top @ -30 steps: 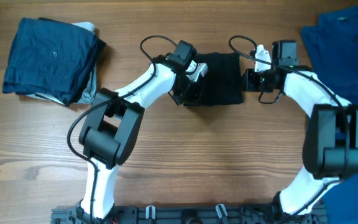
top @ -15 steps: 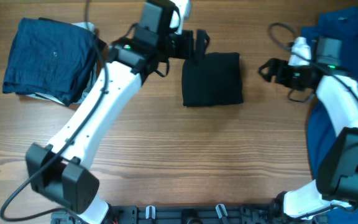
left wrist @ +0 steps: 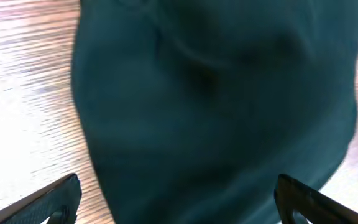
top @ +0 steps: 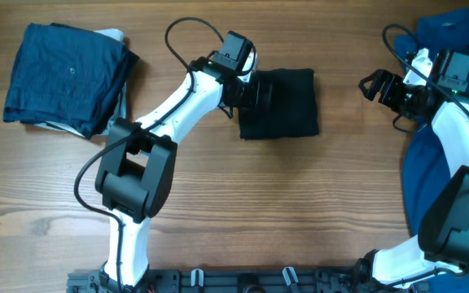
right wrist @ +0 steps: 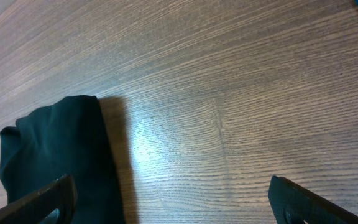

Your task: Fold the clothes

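Black T-shirt (top: 283,106) is lying folded in a compact rectangle near the middle of the far edge. Left gripper (top: 253,89) is hovering at its left side, jaws standing wide. Right gripper (top: 376,85) is hanging over bare wood toward the right edge, well apart from the shirt, jaws also gaping wide.

The desk (top: 300,203) is brown wood grain, smooth, with a soft sheen that glares pale near the right arm's fingers (right wrist: 39,202), which look like matt black plastic. The T-shirt (top: 287,102) in the middle is soft, matt black cloth, faintly creased. At ten o'clock the navy pile (top: 63,73) is rumpled matt cloth. At three o'clock the blue shirt (top: 454,45) is matt cloth too. The arm shells (top: 177,110) are glossy white plastic.
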Available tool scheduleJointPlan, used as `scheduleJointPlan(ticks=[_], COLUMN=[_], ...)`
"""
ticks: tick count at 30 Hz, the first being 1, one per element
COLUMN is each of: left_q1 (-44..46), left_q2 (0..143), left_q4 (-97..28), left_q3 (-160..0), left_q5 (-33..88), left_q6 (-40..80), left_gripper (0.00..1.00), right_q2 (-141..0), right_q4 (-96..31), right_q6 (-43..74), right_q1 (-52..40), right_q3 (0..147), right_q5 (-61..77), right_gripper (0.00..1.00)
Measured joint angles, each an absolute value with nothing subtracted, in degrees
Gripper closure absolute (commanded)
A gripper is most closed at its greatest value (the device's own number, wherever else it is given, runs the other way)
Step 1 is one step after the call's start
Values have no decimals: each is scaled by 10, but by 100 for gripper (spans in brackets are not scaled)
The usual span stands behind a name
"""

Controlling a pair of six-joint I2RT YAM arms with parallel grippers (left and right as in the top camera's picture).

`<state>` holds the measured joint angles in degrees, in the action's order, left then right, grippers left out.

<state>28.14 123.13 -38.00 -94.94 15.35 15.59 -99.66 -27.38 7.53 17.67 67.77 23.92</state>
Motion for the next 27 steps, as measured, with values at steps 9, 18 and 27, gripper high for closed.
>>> scheduleJointPlan(ticks=[9, 18, 27], left_q1=[282, 331, 337], left_q2=[1284, 1287, 1198], left_q4=[-347, -358, -399], left_q3=[-956, -966, -988], left_q5=[173, 45, -113], left_q6=[176, 203, 203], left_gripper=[37, 96, 96], right_q2=[-997, -997, -997], right_q4=[-273, -274, -274], right_q6=[75, 76, 75], right_q1=[177, 177, 177], right_q3=[678, 677, 678], right_q5=[239, 239, 239], right_gripper=[0, 0, 0])
